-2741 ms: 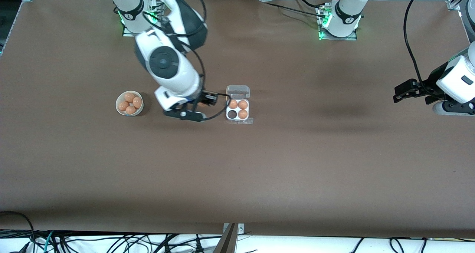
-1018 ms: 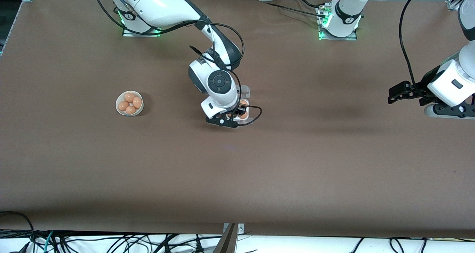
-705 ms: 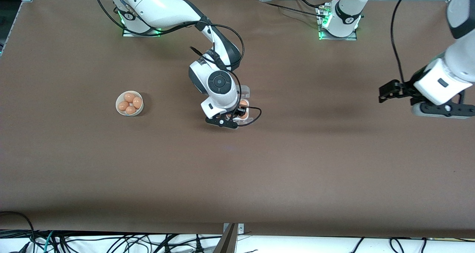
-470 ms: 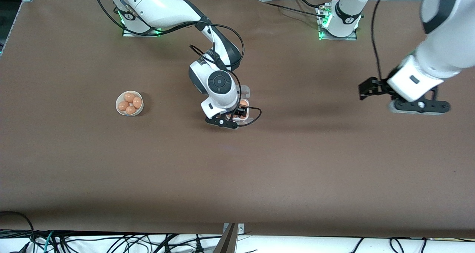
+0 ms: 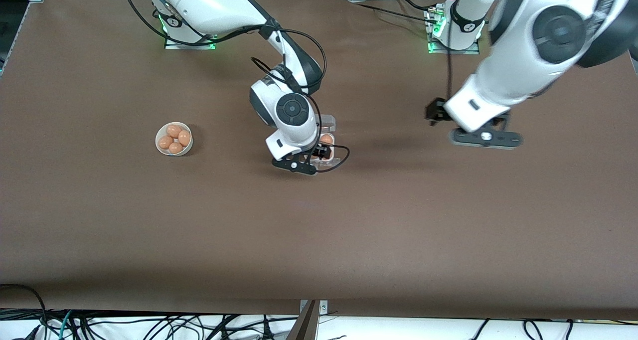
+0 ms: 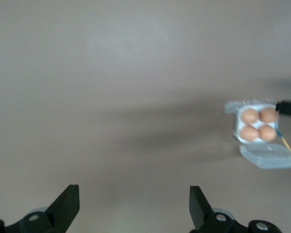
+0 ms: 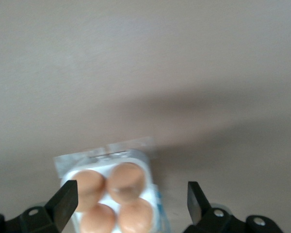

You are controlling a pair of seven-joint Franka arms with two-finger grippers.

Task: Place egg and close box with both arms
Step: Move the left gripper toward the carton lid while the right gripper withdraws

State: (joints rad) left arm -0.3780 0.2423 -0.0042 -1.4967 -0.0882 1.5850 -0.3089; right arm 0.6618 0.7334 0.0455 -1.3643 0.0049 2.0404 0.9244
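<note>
The box (image 5: pixel 326 122) lies mid-table with its clear lid open and lying flat. It is mostly hidden under my right wrist in the front view. In the right wrist view, four brown eggs (image 7: pixel 128 180) fill the cells of the box (image 7: pixel 64 167). My right gripper (image 5: pixel 319 153) (image 7: pixel 130 201) is open and empty just above the eggs. My left gripper (image 5: pixel 432 113) (image 6: pixel 133 206) is open and empty, up over bare table toward the left arm's end. The left wrist view shows the box's lid (image 6: pixel 271 156) and the eggs (image 6: pixel 250 115) some way off.
A round white bowl (image 5: pixel 173 138) with several brown eggs stands toward the right arm's end of the table, well away from the box. The brown table (image 5: pixel 319 240) is bare nearer the front camera. Cables run along its front edge.
The right gripper brought an egg over the box's empty cell and opened; all four cells now hold eggs. The left arm has swung from the table's end toward the box.
</note>
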